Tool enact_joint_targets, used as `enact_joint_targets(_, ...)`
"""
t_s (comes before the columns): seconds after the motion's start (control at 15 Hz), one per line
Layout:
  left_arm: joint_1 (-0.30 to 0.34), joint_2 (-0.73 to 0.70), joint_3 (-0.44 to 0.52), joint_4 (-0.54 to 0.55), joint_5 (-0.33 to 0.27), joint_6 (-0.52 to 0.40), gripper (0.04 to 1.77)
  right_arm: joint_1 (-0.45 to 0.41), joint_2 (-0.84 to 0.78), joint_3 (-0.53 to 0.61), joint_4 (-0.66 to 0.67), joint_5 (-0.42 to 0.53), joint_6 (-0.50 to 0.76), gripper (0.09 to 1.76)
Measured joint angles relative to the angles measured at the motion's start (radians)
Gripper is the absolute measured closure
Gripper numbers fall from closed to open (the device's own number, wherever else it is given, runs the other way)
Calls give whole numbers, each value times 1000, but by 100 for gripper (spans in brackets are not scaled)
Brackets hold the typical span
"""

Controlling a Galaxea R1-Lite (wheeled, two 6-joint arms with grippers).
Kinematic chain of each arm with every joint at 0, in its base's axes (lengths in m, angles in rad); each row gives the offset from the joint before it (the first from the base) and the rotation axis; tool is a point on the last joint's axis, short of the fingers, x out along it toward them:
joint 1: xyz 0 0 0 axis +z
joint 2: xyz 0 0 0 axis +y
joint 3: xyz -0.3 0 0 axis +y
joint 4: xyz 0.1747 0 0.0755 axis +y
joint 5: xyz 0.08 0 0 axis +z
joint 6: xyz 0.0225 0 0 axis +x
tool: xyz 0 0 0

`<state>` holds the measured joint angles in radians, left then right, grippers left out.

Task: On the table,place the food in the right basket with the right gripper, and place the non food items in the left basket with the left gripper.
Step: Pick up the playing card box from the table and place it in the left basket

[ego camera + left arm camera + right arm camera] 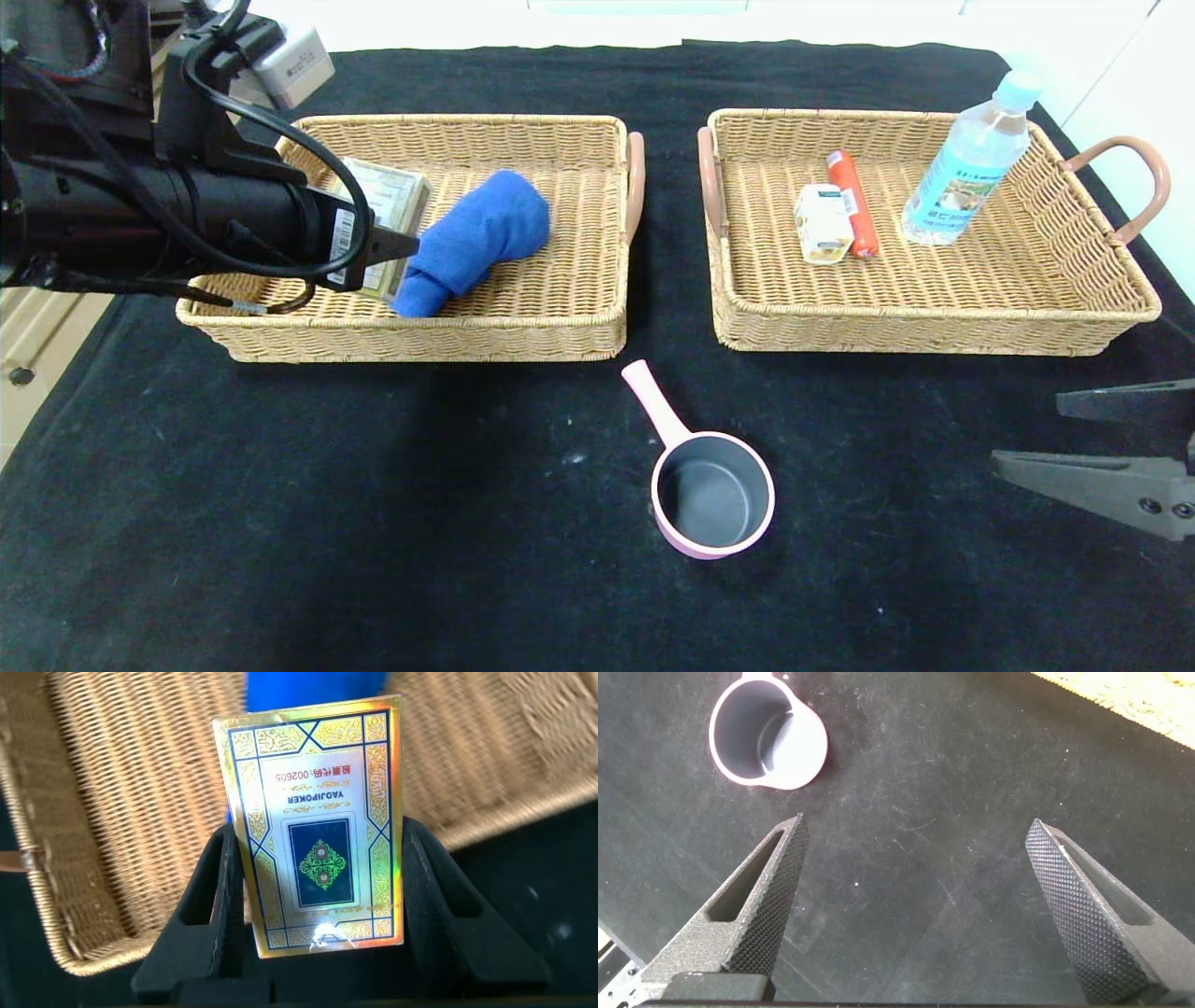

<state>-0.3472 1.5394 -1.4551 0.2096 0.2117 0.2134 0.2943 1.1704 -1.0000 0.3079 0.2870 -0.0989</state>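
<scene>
Most of the sorting looks done. The right basket point(1102, 308) already holds the food: a water bottle point(971, 159) standing upright at the back, a red sausage point(854, 201) and a small carton point(822, 224) lying side by side in the middle. The left basket point(579, 327) holds a rolled blue cloth point(476, 238).

Over that basket hangs the left gripper point(322, 905), its jaws clamped on the two sides of a card box point(318, 831), held above the wicker just beside the cloth. I'd say it still needs lowering before letting go.

The one thing left on the table point(280, 523) is a pink pot point(711, 495), in front of the gap between the baskets, handle pointing away. It is no food, so I reckon it goes left.

The right gripper point(920, 905) waits in the air at the table's right edge, jaws spread wide, holding nothing.

The box reads "YAOJIPOKER" and "002605", with some Chinese characters beside the number. The bottle's and carton's labels are too small to read.
</scene>
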Motion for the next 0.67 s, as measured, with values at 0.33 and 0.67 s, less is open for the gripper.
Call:
enact_joint_targets(0.33,107,81,-110,-3,-26,-92,80,0,1,0,0,0,0,14)
enact_joint_targets(0.67,167,152,-168,-7,-68,-136,80,0,2,0,0,-1,0,14)
